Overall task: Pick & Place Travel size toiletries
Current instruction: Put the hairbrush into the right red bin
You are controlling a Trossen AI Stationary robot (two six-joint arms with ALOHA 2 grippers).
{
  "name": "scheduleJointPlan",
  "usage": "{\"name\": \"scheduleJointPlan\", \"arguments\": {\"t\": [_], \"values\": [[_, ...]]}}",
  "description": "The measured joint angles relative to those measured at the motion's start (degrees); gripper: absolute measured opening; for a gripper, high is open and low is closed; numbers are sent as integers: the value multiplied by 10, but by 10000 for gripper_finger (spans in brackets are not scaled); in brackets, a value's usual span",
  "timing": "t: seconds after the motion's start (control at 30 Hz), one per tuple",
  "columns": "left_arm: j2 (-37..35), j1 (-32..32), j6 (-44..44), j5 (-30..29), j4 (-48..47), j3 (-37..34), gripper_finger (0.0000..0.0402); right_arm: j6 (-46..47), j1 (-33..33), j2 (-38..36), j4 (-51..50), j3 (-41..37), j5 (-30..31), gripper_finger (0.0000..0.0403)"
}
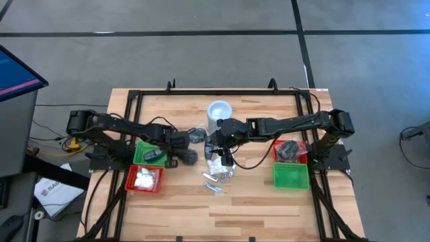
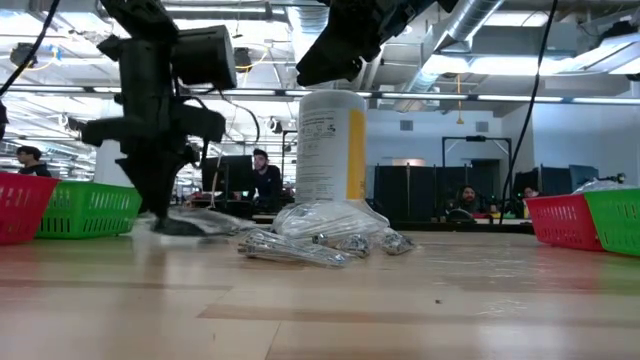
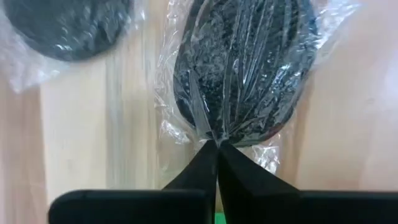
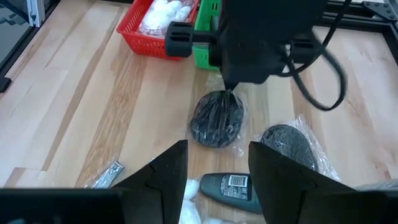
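Observation:
A black round pot in clear wrap (image 3: 242,68) lies on the table beside the left green tray (image 1: 140,149). My left gripper (image 3: 216,144) is shut on its wrap; the right wrist view shows this too, with the pot (image 4: 217,119) below that gripper (image 4: 230,93). A second wrapped black pot (image 4: 289,143) lies close by. My right gripper (image 4: 217,171) is open and hovers above a dark oblong piece (image 4: 227,186) and white packets (image 1: 215,165), touching nothing. Thin silvery tubes (image 1: 215,180) lie near the table's middle. My left gripper pinches the clear wrap's gathered edge (image 3: 208,134) at the pot's rim between its two fingertips. The fingers come slanting down from the table's left side. The pot rests on the table (image 2: 185,226), its wrap creased toward the fingertips.
The tall white canister (image 1: 219,111) stands just beyond the pile. The left red tray (image 1: 132,183) holds white packets, the left green tray a dark piece. The right red tray (image 1: 300,146) holds dark items beside the right green tray (image 1: 290,176). Bare wood lies toward the near edge.

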Motion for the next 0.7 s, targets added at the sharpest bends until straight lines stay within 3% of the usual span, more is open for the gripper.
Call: {"name": "scheduleJointPlan", "arguments": {"t": [0.27, 0.53, 0.7], "values": [[-40, -66, -7, -67, -7, 56, 0, 0, 0, 0, 0, 0, 0, 159], [-40, -125, 12, -193, -24, 104, 0, 14, 0, 0, 4, 0, 0, 159], [-40, -141, 13, -242, -25, 116, 0, 26, -2, 0, 4, 0, 0, 159]]}}
